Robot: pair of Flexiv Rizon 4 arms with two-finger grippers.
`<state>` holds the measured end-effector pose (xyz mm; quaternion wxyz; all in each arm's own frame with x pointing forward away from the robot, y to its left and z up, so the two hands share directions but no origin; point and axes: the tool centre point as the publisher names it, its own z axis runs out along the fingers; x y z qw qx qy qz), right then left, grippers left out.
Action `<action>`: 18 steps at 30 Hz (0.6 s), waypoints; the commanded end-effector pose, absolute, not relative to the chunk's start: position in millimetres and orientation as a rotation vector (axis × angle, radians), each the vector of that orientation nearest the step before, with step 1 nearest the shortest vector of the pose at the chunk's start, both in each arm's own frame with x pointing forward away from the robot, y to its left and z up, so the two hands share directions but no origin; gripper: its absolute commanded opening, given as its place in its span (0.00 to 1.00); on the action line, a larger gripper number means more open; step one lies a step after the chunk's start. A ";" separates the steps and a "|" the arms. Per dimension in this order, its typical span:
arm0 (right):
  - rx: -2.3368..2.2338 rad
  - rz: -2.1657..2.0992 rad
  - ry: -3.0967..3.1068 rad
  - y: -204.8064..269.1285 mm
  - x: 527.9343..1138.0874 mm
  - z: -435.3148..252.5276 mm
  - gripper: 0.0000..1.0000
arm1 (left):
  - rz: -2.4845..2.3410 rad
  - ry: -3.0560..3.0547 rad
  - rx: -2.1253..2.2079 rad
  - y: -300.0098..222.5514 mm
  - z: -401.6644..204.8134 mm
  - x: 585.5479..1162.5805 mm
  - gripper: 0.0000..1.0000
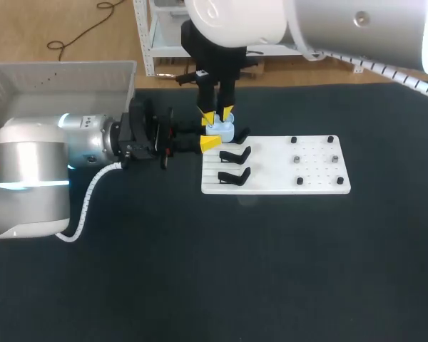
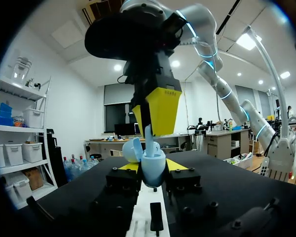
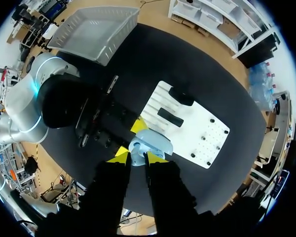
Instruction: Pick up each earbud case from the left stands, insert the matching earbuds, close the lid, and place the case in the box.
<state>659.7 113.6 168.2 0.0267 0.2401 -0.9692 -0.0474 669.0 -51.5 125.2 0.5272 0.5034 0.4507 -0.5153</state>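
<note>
My left hand (image 2: 153,166) is pinching the pale blue earbud case (image 2: 152,174) by its lower shell, with one yellow tip on each side of it. The lid (image 2: 131,149) is open and tilted back. The case sits just off the far left corner of the white board (image 1: 299,182).

Straight above the case, my right hand (image 1: 218,112) points down. Its fingers are drawn close together on what looks like a slim pale earbud (image 2: 148,132), whose lower end reaches into the open shell.

On the left part of the board, nearer to me than the case, two black stands (image 1: 234,154) are empty. A few small pegs (image 1: 297,159) dot the right part. The grey box (image 1: 64,68) is well apart from the board, off its left side and farther back on the table (image 1: 200,278).

I judge the case to be light, rigid and smooth, and rounded enough to squirm out of a loose pinch. The best hold is on the body below the seam, never on the lid, because the hinge is probably the weak part. The earbud is likely lighter and just as slick, so a gentle squeeze and a straight descent should suit it. Pushing at an angle could twist the case in my left hand.
</note>
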 end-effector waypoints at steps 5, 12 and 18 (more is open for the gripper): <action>0.738 -0.149 -2.986 113.5 664.2 165.0 0.00 | -1.231 1.078 1.204 -51.7 125.0 669.2 0.00; 0.731 -0.148 -2.979 113.6 666.2 162.8 0.00 | -1.231 1.078 1.204 -51.7 125.0 669.2 0.00; 0.733 -0.147 -2.975 113.4 663.6 165.7 1.00 | -1.231 1.078 1.204 -51.7 125.0 669.2 0.00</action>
